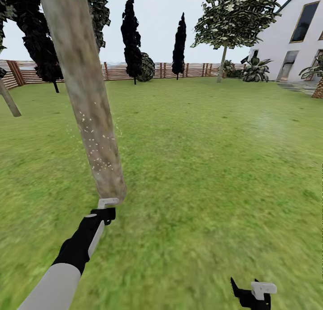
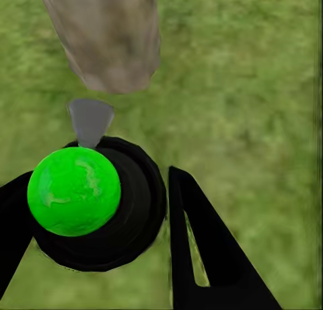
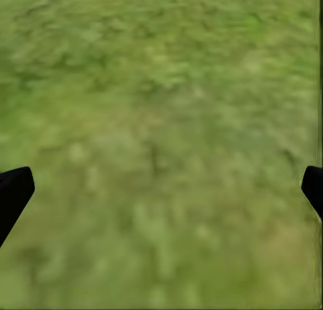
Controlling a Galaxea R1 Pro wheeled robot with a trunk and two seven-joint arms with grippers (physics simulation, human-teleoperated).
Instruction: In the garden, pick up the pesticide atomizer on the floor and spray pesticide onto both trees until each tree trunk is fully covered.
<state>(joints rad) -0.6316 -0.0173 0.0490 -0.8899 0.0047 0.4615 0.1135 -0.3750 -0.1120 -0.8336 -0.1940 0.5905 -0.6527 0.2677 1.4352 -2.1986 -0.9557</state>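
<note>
A thick mottled grey-brown tree trunk (image 1: 85,99) rises at the left of the head view, with pale spray specks (image 1: 101,160) scattered over its lower part. My left gripper (image 1: 106,210) sits close to the trunk's base. In the left wrist view my left gripper (image 2: 101,182) is shut on the pesticide atomizer (image 2: 74,192), a black body with a bright green round top. Its grey nozzle (image 2: 89,120) points at the tree trunk (image 2: 108,41). Another tree (image 1: 223,61) stands far off near the house. My right gripper (image 1: 246,288) hangs low over grass, open (image 3: 161,189) and holding nothing.
Green lawn (image 1: 202,166) stretches all around. A brown slat fence (image 1: 193,70) closes the back, with dark cypresses (image 1: 131,36) and a round bush (image 1: 147,68) before it. The white house (image 1: 291,41) and striped plants (image 1: 255,70) are at the right. A thin trunk (image 1: 9,101) leans at the left edge.
</note>
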